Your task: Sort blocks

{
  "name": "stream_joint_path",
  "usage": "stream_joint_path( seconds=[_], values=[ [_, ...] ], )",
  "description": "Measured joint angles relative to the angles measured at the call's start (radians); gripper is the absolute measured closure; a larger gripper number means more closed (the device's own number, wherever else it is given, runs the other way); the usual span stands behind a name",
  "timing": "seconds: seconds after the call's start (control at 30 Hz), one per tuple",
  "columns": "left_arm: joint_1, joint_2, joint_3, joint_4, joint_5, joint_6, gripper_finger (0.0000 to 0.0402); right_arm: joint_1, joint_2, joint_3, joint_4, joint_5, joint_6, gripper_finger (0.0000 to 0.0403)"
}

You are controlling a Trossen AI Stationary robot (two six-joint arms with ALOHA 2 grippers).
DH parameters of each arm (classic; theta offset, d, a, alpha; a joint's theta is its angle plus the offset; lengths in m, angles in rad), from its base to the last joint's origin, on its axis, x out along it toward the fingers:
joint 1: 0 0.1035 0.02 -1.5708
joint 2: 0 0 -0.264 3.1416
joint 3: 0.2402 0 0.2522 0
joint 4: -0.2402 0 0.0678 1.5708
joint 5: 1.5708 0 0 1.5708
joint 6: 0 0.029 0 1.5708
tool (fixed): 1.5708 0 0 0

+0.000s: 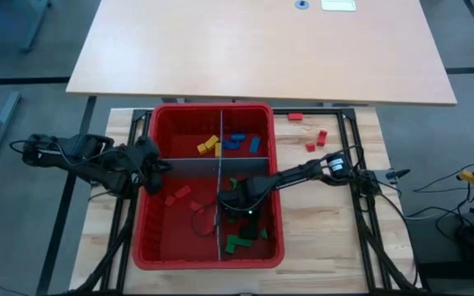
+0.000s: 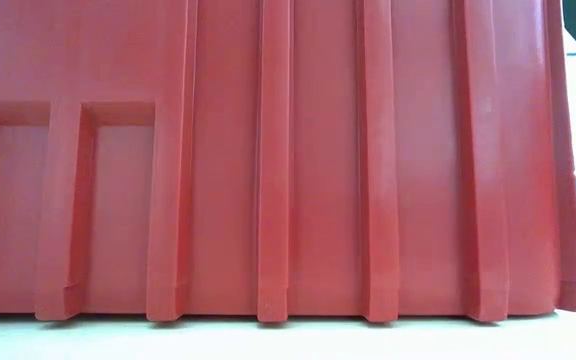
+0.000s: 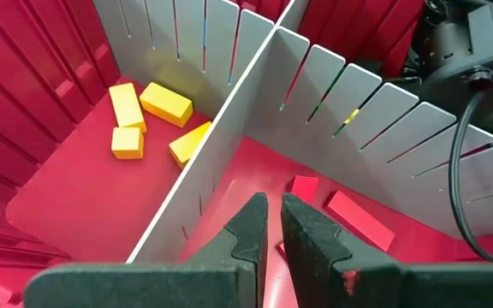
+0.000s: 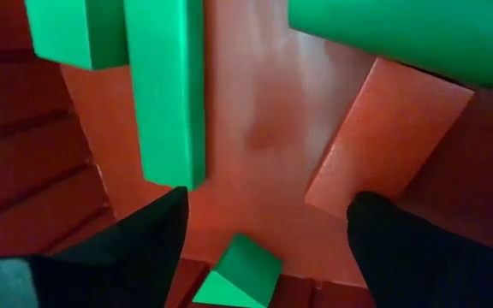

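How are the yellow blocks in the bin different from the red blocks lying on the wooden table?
The small yellow rectangular blocks lie inside the big red plastic bin, in a far compartment left of the grey divider. The small red rectangular blocks lie outside it, loose on the wooden table to its right. Yellow ones cluster; red ones are more spread out. Both are small bricks.

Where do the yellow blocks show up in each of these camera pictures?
High view: yellow blocks in the bin's far left compartment, beside the grey dividers.
Low view: not in it; only the bin's outer wall shows.
Left wrist view: yellow blocks beyond the dividers.
Right wrist view: not in it.
Shared landmark: the dividers.
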State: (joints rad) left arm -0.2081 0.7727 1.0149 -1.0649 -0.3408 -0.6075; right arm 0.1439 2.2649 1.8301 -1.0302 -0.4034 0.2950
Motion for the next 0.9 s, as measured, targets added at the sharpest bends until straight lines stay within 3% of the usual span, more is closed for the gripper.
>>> stream_joint_path(
  seconds=[0.43, 0.9],
  values=[
    [0.000, 0.002, 0.000, -0.008, 0.000, 0.003, 0.0377, -0.050, -0.064, -0.002, -0.017, 0.092, 0.043, 0.0120],
    [0.000, 0.011, 0.000, -0.013, 0.000, 0.010, 0.0377, -0.068, -0.067, -0.003, -0.032, 0.102, -0.025, 0.0125]
  ],
)
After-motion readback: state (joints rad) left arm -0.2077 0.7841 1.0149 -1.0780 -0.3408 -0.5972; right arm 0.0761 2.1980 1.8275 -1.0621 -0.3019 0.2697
